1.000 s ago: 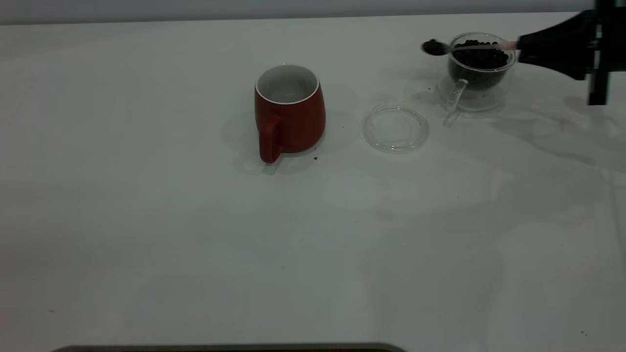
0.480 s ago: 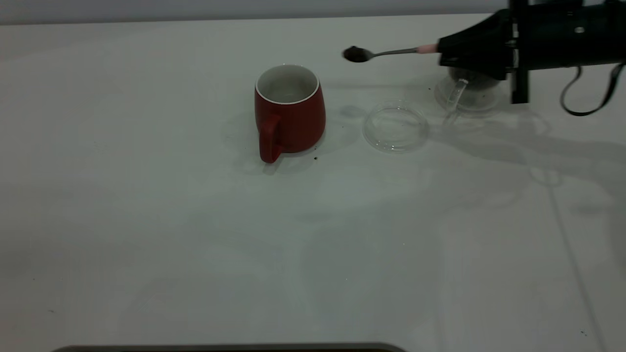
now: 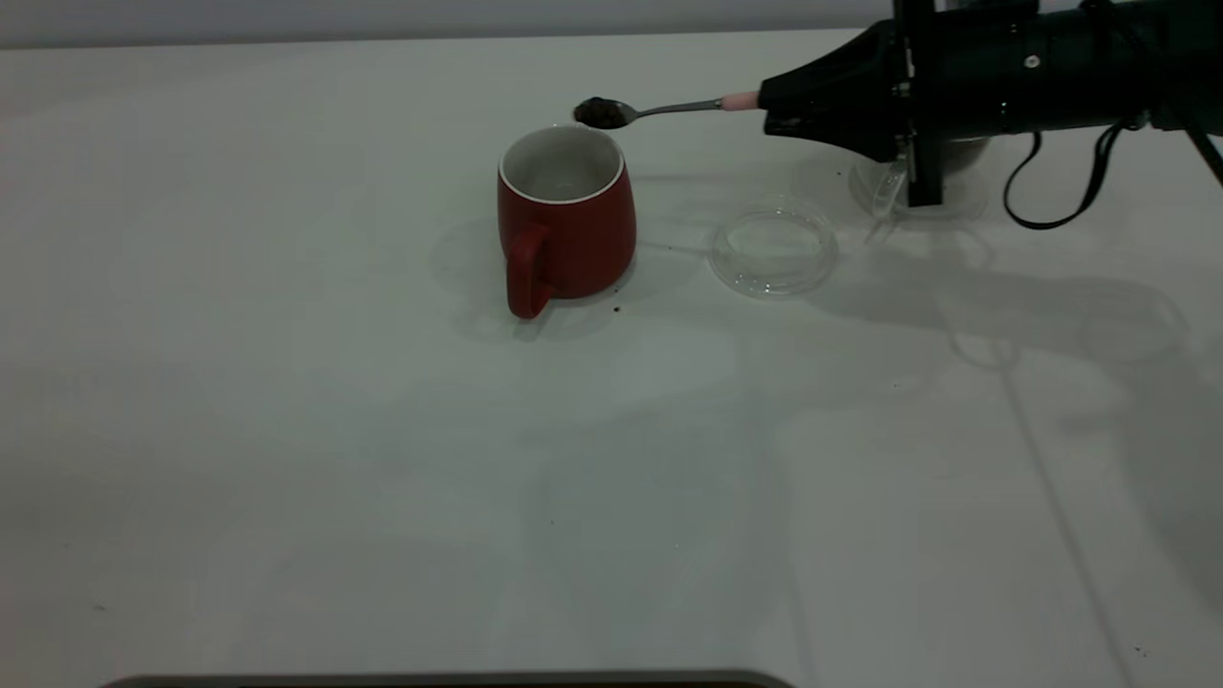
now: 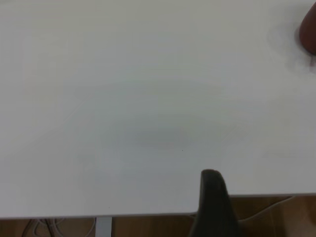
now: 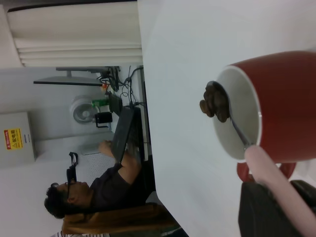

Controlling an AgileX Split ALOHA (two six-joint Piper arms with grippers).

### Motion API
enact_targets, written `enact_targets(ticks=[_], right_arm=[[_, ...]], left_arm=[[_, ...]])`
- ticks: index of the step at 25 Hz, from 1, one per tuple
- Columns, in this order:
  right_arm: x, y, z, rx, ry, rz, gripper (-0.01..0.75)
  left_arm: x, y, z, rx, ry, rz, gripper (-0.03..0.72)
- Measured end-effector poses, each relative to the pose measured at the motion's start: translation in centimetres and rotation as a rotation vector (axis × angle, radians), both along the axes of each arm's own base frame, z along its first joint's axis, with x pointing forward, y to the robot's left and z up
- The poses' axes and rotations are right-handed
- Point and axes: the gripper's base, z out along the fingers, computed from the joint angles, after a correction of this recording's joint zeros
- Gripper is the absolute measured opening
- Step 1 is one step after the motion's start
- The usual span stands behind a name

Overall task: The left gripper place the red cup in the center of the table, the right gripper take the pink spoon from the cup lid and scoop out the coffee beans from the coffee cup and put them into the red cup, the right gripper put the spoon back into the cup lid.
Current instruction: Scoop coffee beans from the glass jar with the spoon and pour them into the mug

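Exterior view only: lid [image 3: 773, 247] flat on table [image 3: 382, 430] right of red cup [image 3: 566, 215], coffee cup [image 3: 917, 182] mostly hidden behind the arm; right wrist view also looks into the cup [image 5: 266, 106], with beans [image 5: 213, 102] heaped in the bowl over its far rim. Right gripper [image 3: 779, 107] clamped on pink handle of spoon [image 3: 659, 110], shaft level, bowl just above the cup mouth. Left gripper [image 4: 213, 197] off the exterior view, high by the table edge; cannot tell its fingers.
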Motion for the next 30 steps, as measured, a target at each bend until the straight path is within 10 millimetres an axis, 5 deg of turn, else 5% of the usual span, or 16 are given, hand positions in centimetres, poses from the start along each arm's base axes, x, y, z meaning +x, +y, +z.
enact_targets(ticks=[9, 22, 30], right_arm=[[-0.08, 0.79, 0.04, -0.032, -0.125, 0.045, 0.110], [-0.17, 0.80, 0.00, -0.188, -0.619, 0.220, 0.110], [-0.09, 0.42, -0.01, -0.159, -0.514, 0.180, 0.110]], left_arm=[[0.00, 0.00, 0.00, 0.000, 0.000, 0.000, 0.569], [0.00, 0.00, 0.00, -0.001, 0.000, 0.001, 0.569], [0.00, 0.00, 0.00, -0.001, 0.000, 0.001, 0.569]])
